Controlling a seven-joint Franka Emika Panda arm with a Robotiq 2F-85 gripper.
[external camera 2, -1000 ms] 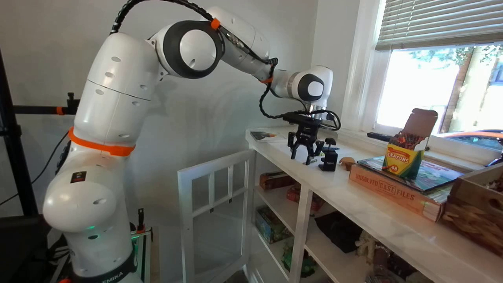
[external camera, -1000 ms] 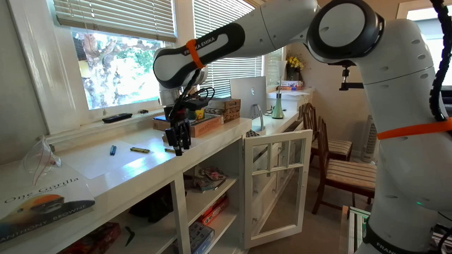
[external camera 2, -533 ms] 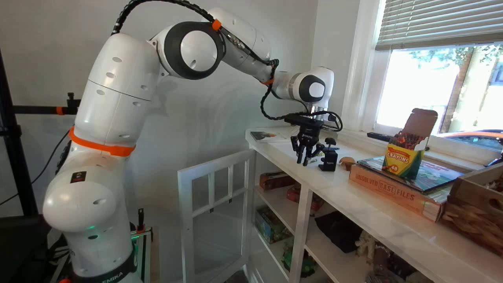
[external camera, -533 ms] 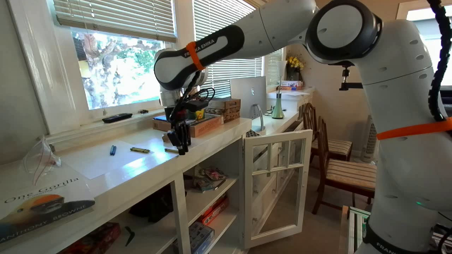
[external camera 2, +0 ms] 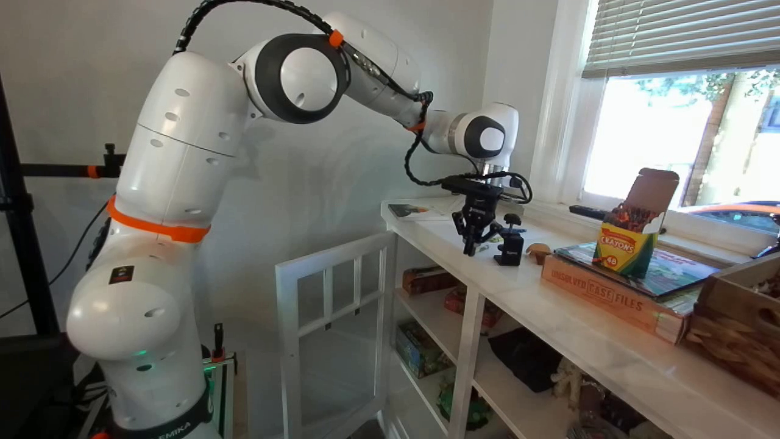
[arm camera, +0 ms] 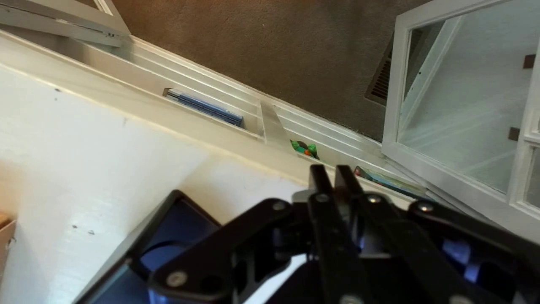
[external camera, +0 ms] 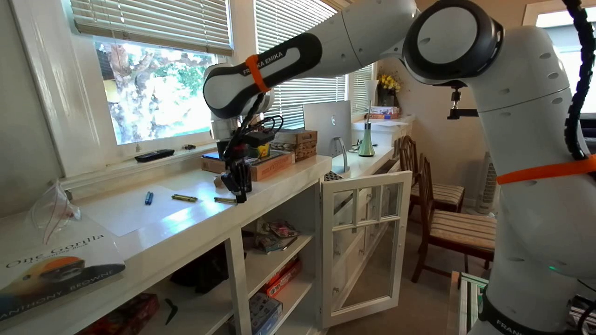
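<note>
My gripper (external camera: 240, 199) points down over the front edge of the white countertop (external camera: 274, 184). Its two fingertips have come nearly together in the wrist view (arm camera: 331, 171), a thin gap between them. In an exterior view they meet one end of a yellowish crayon (external camera: 225, 200), which lies low at the counter top; that same crayon (external camera 2: 483, 248) shows beside the fingertips from another angle. The pinched end is hidden. Close by stands a black clamp-like block (external camera 2: 510, 249), its dark side (arm camera: 177, 228) large in the wrist view.
More crayons, yellowish (external camera: 185, 198) and blue (external camera: 149, 198), lie on white paper (external camera: 123, 218). A book (external camera: 60, 270) and plastic bag (external camera: 53, 209) are farther along. A brown rounded piece (external camera 2: 538, 251), game box (external camera 2: 597, 292), crayon box (external camera 2: 623, 250) and crate (external camera 2: 734, 329) line the counter. A glass door (external camera: 365, 251) hangs open.
The gripper's fingers have closed from wide apart to nearly touching, while the arm shifted only slightly. The yellowish crayon at the fingertips has moved a little.
</note>
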